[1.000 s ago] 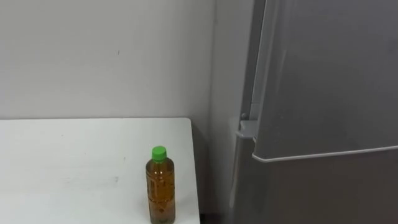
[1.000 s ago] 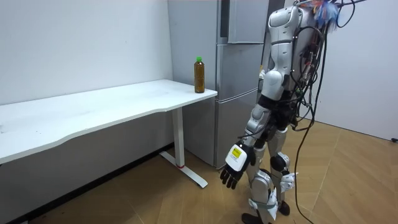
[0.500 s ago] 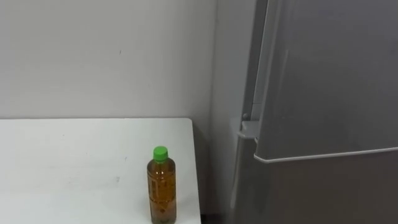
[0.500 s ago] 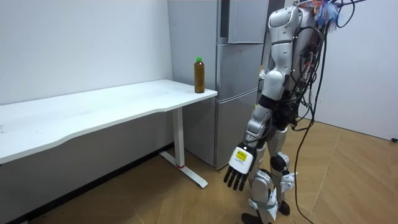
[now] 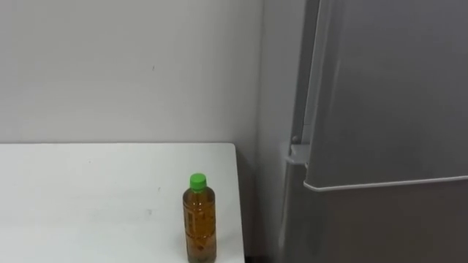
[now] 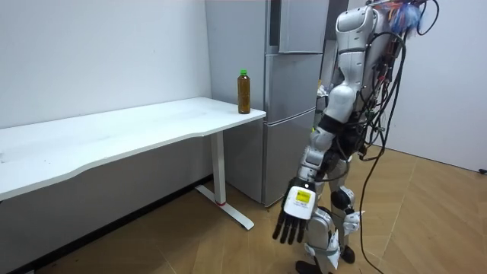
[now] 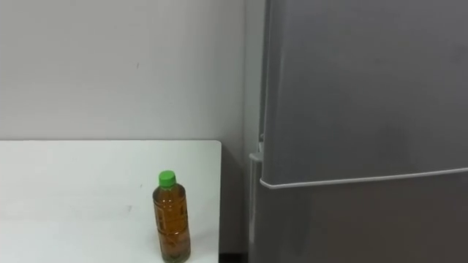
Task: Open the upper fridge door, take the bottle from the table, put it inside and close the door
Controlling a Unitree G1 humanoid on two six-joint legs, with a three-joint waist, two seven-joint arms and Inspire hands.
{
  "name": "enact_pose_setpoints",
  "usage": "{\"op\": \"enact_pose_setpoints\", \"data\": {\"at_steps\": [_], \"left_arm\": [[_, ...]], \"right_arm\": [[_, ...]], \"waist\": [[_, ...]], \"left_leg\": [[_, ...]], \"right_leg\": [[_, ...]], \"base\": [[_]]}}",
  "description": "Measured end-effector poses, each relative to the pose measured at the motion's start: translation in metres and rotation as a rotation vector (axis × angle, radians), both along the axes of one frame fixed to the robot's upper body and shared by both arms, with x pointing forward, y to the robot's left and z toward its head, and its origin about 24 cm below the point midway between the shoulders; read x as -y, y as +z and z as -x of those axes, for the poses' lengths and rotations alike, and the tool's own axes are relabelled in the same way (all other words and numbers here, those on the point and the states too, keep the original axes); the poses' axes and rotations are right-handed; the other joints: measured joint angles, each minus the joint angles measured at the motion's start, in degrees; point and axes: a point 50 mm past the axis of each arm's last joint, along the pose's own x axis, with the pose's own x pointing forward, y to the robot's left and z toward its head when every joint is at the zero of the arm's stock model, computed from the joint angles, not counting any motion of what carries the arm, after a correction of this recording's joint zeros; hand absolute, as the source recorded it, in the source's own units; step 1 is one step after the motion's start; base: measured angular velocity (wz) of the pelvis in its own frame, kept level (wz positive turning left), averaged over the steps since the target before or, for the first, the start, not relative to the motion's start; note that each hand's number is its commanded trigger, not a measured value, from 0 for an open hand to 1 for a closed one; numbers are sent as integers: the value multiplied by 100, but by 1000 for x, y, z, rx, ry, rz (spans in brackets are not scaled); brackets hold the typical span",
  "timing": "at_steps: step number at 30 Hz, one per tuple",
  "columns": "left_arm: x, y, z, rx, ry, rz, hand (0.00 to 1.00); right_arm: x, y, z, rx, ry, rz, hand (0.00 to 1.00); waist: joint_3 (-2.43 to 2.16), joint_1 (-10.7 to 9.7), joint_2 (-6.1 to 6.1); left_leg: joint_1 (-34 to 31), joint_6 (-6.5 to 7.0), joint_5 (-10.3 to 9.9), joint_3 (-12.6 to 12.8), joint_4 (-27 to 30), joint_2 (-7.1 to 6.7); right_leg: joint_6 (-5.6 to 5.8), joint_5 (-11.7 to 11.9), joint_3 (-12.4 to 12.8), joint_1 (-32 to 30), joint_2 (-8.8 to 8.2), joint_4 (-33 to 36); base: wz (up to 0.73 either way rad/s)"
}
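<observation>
Bottle (image 5: 199, 218), amber liquid and green cap, upright on the white table (image 5: 88, 197) at the corner nearest the fridge (image 5: 387, 109), just left of it. Fridge doors both closed. Robot stands in front of the fridge; left hand (image 6: 296, 217) hangs low, fingers relaxed, holding nothing.

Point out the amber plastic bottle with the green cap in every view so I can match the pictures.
Left eye view: amber plastic bottle with the green cap at bottom centre, by the white table's right edge.
Right eye view: bottle low, left of centre.
Room view: bottle upper centre, at the table's end.
Shared landmark: the grey fridge just beside that table end.
</observation>
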Motion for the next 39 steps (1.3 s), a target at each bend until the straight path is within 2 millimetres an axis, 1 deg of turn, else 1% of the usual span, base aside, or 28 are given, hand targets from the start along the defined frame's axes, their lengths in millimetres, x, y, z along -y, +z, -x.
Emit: {"op": "enact_pose_setpoints", "data": {"at_steps": [1, 2, 5, 6, 7, 8, 10, 11, 13, 14, 16, 17, 20, 23, 25, 26, 28, 29, 31, 32, 34, 35, 37, 38, 39], "left_arm": [[-4, 1, -2, 14, 29, -12, 0], [-7, 4, -9, 46, 56, -30, 0], [-16, 11, -20, 124, 110, -74, 0], [-23, 16, -26, 167, 141, -105, 0], [-29, 21, -33, 216, 173, -128, 0], [-32, 24, -36, 238, 189, -140, 0], [-42, 32, -49, 304, 243, -181, 0], [-43, 35, -52, 321, 251, -193, 0], [-49, 46, -67, 390, 261, -239, 0], [-51, 49, -70, 407, 270, -246, 0], [-55, 58, -83, 457, 284, -285, 0], [-57, 61, -86, 468, 289, -296, 0], [-65, 89, -107, 598, 317, -383, 0], [-70, 108, -119, 683, 311, -435, 0], [-71, 125, -129, 745, 293, -484, 0], [-71, 129, -132, 764, 288, -493, 0], [-70, 149, -142, 840, 267, -536, 0], [-70, 154, -145, 862, 267, -545, 0], [-73, 175, -155, 914, 224, -635, 0], [-74, 181, -157, 922, 218, -663, 0], [-76, 203, -160, 988, 187, -748, 0], [-75, 209, -161, 1009, 175, -767, 0], [-73, 229, -168, 1099, 151, -802, 0], [-72, 234, -170, 1121, 148, -806, 0], [-70, 242, -175, 1162, 138, -814, 0]], "right_arm": [[1, 0, -1, 2, -5, 2, 0], [2, 1, -1, 7, -5, 5, 0], [4, 2, -1, 21, 3, 13, 0], [5, 2, -1, 21, 4, 18, 0], [6, 2, -1, 23, -5, 23, 0], [7, 2, -1, 23, -11, 25, 0], [10, 3, 0, 26, -30, 32, 0], [11, 3, 1, 26, -33, 33, 0], [11, 4, 2, 34, -38, 36, 0], [11, 4, 3, 35, -38, 37, 0], [12, 4, 5, 32, -40, 45, 0], [12, 4, 5, 30, -41, 48, 0], [12, 4, 4, 30, -38, 65, 0], [12, 4, 5, 30, -39, 66, 0], [11, 4, 6, 33, -40, 67, 0], [11, 4, 6, 35, -40, 67, 0], [11, 4, 7, 45, -39, 72, 0], [11, 5, 7, 46, -37, 73, 0], [10, 4, 8, 41, -36, 75, 0], [10, 4, 8, 42, -36, 75, 0], [9, 4, 7, 44, -27, 77, 0], [9, 4, 7, 44, -24, 78, 0], [8, 4, 8, 50, -38, 74, 0], [8, 4, 8, 50, -40, 73, 0], [7, 4, 8, 50, -40, 72, 0]], "waist": [[0, 6, 22], [-19, 4, 69], [-20, 13, 103], [-31, 15, 124], [-31, 7, 127], [-30, 8, 129], [-38, 0, 166], [-40, 5, 170], [-42, 15, 191], [-43, 19, 197], [-48, 20, 230], [-49, 19, 235], [-52, 56, 244], [-53, 72, 244], [-57, 94, 225], [-58, 103, 219], [-51, 142, 194], [-45, 148, 186], [-41, 174, 165], [-41, 173, 163], [-39, 155, 161], [-38, 155, 159], [-34, 154, 157], [-33, 156, 157], [-23, 149, 161]], "left_leg": [[-6, -1, 0, 0, -1, -3], [-7, -1, 0, 2, -1, -3], [-11, -4, 2, -12, -6, -3], [-10, -6, 4, -33, -6, -2], [-10, -7, 6, -67, -6, -3], [-10, -7, 6, -73, -6, -3], [-8, -6, 5, -76, -8, -5], [-7, -6, 5, -76, -2, -5], [-8, -6, 5, -76, 0, -6], [-7, -7, 5, -75, -23, -6], [-3, -7, 5, -69, -33, -7], [-5, -7, 5, -70, -33, -8], [2, -7, 5, -68, -31, -8], [8, -7, 7, -66, -24, -13], [-3, -7, 7, -66, -19, -11], [-3, -7, 7, -67, -18, -10], [-7, -7, 7, -68, -22, -11], [-11, -7, 7, -70, -22, -11], [-23, -7, 7, -83, -25, -9], [-20, -8, 7, -84, -27, -10], [-18, -7, 7, -107, -36, -14], [-17, -7, 7, -113, -42, -15], [7, -7, 7, -157, -40, -22], [23, -7, 7, -172, -38, -23], [57, -7, 7, -212, -39, -26]], "right_leg": [[-2, -10, -10, -6, -3, 1], [-7, -15, -13, -11, -3, 3], [-7, -15, -42, -12, -3, 5], [-8, -16, -70, -7, -3, 10], [-8, -16, -86, 1, -4, 15], [-8, -16, -91, 3, -4, 16], [-8, -16, -126, 0, -7, 18], [-8, -16, -125, -2, -7, 19], [-8, -16, -110, -1, -5, 20], [-8, -16, -102, 0, -5, 19], [-8, -17, -40, -5, -2, 18], [-8, -17, -25, -8, -1, 18], [-8, -18, -23, -28, 0, 17], [-7, -20, -1, -39, -2, 16], [-7, -20, -53, -49, -2, 16], [-7, -20, -66, -49, -2, 16], [-7, -20, -106, -60, -3, 15], [-7, -20, -113, -62, -3, 15], [-7, -20, -104, -65, -1, 15], [-7, -20, -104, -64, -1, 15], [-7, -20, -110, -61, -1, 14], [-7, -20, -112, -61, -1, 14], [-7, -20, -123, 14, -2, 0], [-7, -20, -121, 24, -2, -4], [-7, -20, -109, 51, -1, -5]], "base": [[0], [0], [3], [11], [10], [7], [0], [0], [0], [0], [0], [0], [0], [0], [0], [0], [0], [0], [0], [0], [0], [4], [9], [13], [13]]}}
